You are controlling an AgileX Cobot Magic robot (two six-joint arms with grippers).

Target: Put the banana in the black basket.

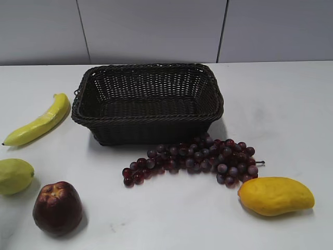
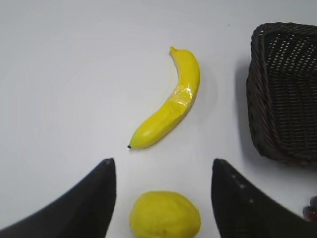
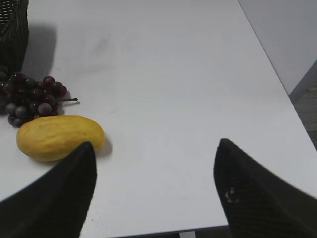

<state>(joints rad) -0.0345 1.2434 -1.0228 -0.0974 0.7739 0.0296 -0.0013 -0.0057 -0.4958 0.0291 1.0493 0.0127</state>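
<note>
The banana (image 1: 39, 121) lies on the table (image 1: 281, 114) just left of the black basket (image 1: 148, 101), its long axis slanting from near-left to far-right. The left gripper (image 2: 163, 198) hangs above with jaws spread wide and empty; the banana sits just beyond it, past a pale green fruit (image 2: 165, 214). The right gripper (image 3: 156, 193), also open, hovers well away by the mango (image 3: 59, 137).

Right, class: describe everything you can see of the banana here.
The banana is long, slim and gently curved, yellow with a greenish tinge, with a glossy, plastic-looking patch at mid-length and a dark tip. It lies flat on the white table, left of the black basket, apart from it. Nothing touches it.
</note>
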